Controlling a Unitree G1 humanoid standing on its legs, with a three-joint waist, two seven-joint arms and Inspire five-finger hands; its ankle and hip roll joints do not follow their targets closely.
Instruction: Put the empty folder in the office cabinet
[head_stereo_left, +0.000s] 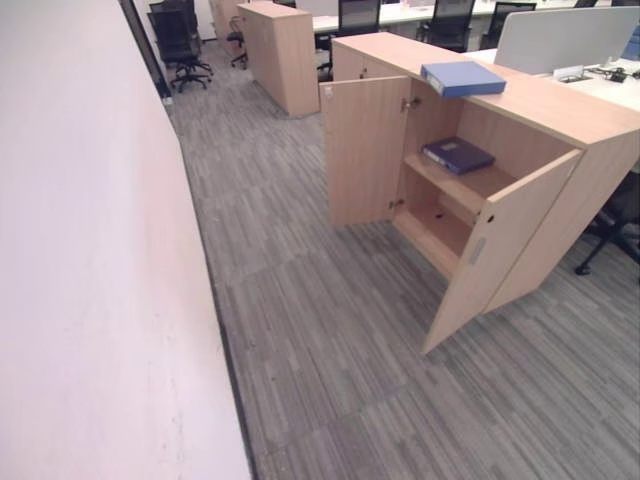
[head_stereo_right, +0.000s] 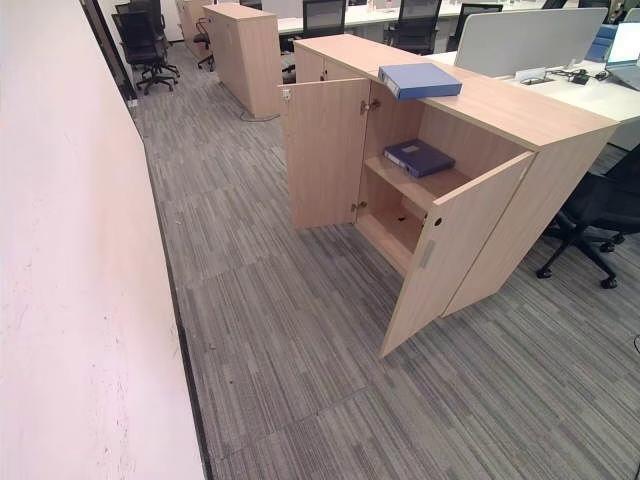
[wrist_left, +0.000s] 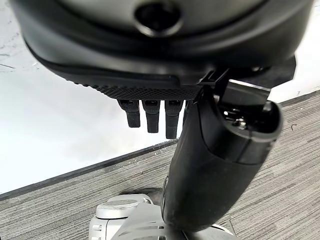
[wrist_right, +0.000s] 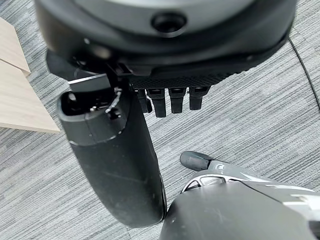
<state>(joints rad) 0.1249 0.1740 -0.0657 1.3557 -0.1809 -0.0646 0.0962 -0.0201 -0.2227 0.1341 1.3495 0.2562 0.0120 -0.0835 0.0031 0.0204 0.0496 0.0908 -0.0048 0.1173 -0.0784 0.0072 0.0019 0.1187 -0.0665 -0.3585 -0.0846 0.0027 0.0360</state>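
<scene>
Both hands hanging empty, folder not yet taken.
Left hand (wrist_left: 150, 117) and right hand (wrist_right: 170, 102) down over grey carpet (head_stereo_left: 330, 330), fingers relaxed and apart, holding nothing. Farther off: office cabinet (head_stereo_left: 560, 120), doors open, dark blue binder (head_stereo_left: 457, 154) on its shelf; blue folder (head_stereo_left: 462, 77) flat on top, overhanging the edge. Likely light, stiff, slick-covered; best pinched at that overhanging edge.

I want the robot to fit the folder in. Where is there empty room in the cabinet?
The cabinet's lower shelf looks bare. The upper shelf has free wood in front of the dark folder. The light blue folder lies on the cabinet top, with bare wood beyond it.
</scene>
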